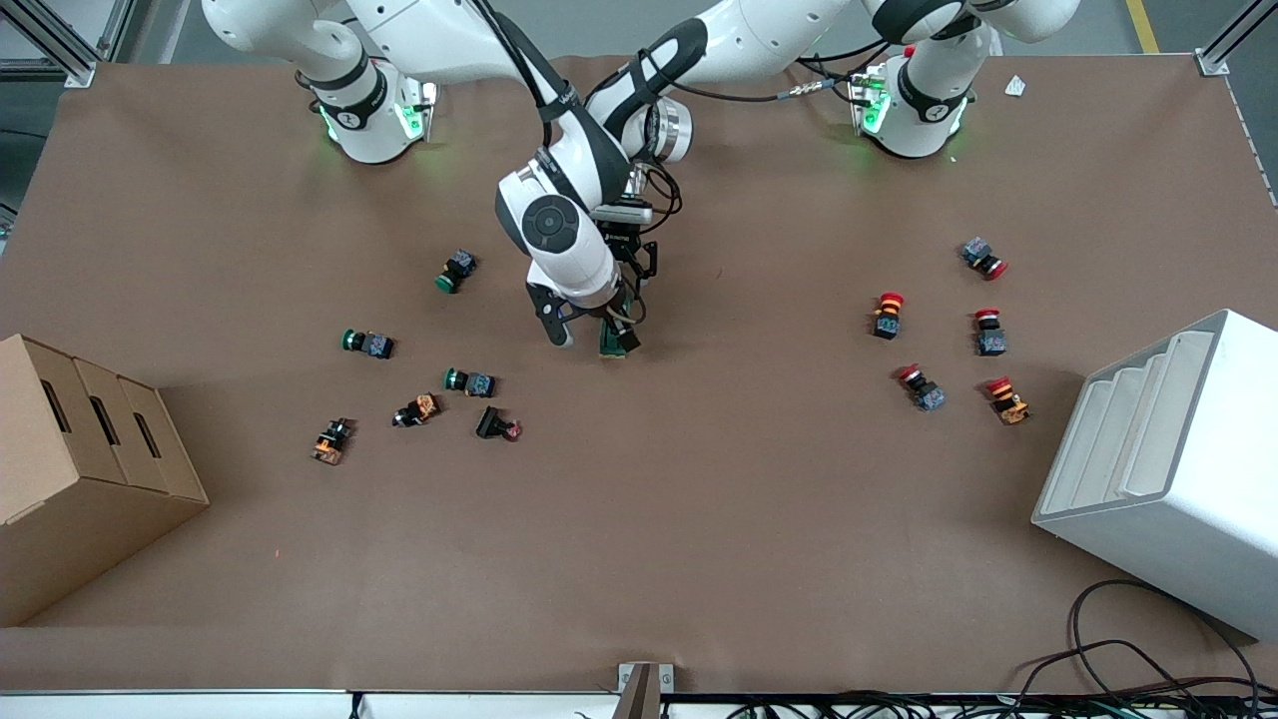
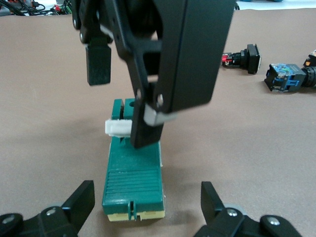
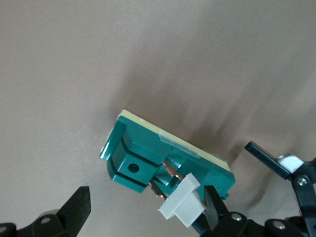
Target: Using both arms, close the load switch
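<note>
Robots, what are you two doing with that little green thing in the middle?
Both arms are working on the load switch, lying on the table mid-table. The right pincer is down at its white lever, one finger touching it. The left pincer sits open around the switch's end. Buttons lie scattered nearby, untouched.

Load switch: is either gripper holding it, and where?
Nothing held. Left gripper open astride the load switch; right gripper open, one finger at its white lever.

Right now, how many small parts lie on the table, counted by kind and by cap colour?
Green-capped buttons: 3
Red-capped buttons toward the left arm's end: 5
Other buttons, cap colour unclear: 3
Load switch: 1
Total: 12
</note>
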You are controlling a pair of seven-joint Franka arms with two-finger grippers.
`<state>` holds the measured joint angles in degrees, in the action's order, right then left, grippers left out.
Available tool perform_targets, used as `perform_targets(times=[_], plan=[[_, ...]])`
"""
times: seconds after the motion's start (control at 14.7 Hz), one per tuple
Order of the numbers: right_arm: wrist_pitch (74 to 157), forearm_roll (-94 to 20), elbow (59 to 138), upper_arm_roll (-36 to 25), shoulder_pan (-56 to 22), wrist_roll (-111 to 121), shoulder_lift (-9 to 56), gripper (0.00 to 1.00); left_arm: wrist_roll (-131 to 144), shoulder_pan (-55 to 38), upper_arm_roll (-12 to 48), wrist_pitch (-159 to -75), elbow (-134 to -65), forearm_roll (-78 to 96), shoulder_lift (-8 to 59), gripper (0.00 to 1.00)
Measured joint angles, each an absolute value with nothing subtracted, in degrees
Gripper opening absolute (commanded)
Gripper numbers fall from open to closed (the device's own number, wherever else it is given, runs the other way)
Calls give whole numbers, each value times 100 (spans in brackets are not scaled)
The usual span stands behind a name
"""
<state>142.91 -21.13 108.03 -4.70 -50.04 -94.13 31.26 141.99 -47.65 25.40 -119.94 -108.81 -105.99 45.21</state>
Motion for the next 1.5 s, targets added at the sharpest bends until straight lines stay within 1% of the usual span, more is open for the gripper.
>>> perform_targets(times=[0.27, 0.41, 0.54, 0.82, 1.02, 1.29, 1.5], plan=[[14248, -2113, 10678, -482, -4944, -9413, 3175, 100, 14199, -4765, 2527, -11991, -10843, -10599, 4579, 95], [14458, -2113, 10446, -507, -4882, -9411, 3425, 100, 14199, -4764, 2521, -11984, -10823, -10599, 4599, 95], [14445, -2113, 10215, -515, -4795, -9408, 3631, 100, 14199, -4763, 2510, -11978, -10804, -10599, 4603, 95], [14415, -2114, 10057, -498, -4658, -9355, 3689, 100, 14199, -4762, 2442, -11967, -10793, -10599, 4604, 96], [14315, -2121, 9987, -459, -4595, -9288, 3722, 100, 14199, -4761, 2391, -11963, -10791, -10599, 4606, 99], [14228, -2198, 9938, -379, -4459, -9232, 3747, 100, 14199, -4761, 2373, -11958, -10776, -10599, 4607, 99], [13795, -2244, 9688, -358, -4264, -9167, 3862, 100, 14199, -4754, 2370, -11940, -10747, -10599, 4606, 99]])
